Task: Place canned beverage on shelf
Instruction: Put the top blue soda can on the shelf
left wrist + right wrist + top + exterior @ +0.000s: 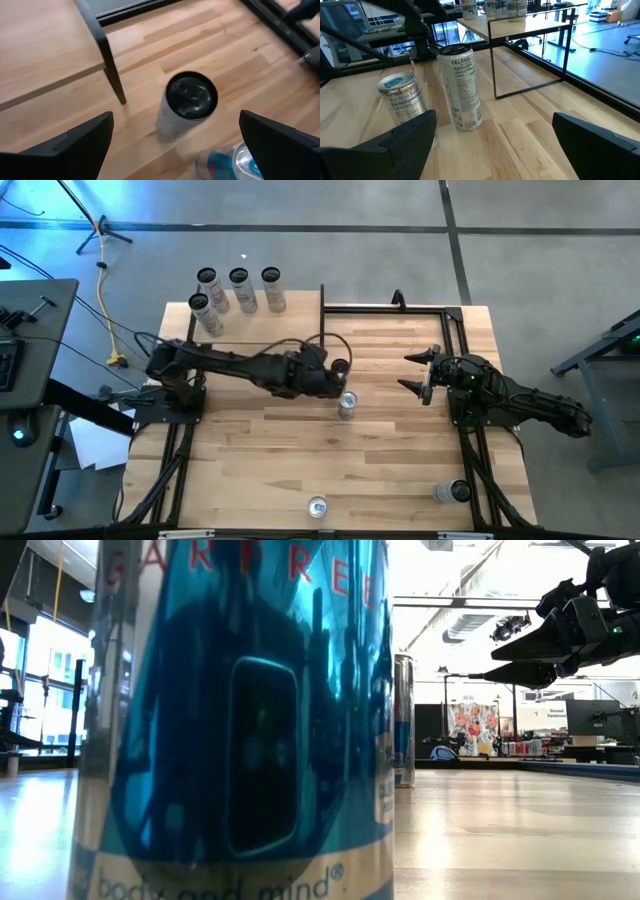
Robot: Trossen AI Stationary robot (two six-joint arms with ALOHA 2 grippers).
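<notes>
**Desk:** What does the overhead frame show?

**Photographer:** The left gripper [341, 377] hovers just left of the frame's centre, over a tall white can with a dark lid [340, 367] that stands upright on the striped plank tabletop [400, 460]. Its fingers are spread wide and hold nothing. From the left wrist camera the can [189, 102] stands between the two dark fingers [85, 137], touching neither

**Desk:** And the shelf?

**Photographer:** The pale wooden board on thin black posts [265, 328] sits in the upper left of the table. Four tall cans [238, 278] stand on it. The white can stands off the board, on the tabletop just beside its right corner post [111, 65]

**Desk:** Any other cans nearby?

**Photographer:** A shorter silver-and-blue can [347, 403] stands just below the white one in the overhead frame, close beside it. Two more cans lie toward the bottom edge, one at centre [317, 506] and one at lower right [452, 492]. The table-level camera is filled on its left by a glossy blue can [240, 720]

**Desk:** The right arm?

**Photographer:** The right gripper [418, 373] waits at centre right, well apart from the cans, its fingers also wide and empty. Its wrist camera looks across at the white can, labelled CELSIUS [461, 87], and at the silver-and-blue one [402, 97] beside it, with the shelf [520, 21] beyond them
</notes>
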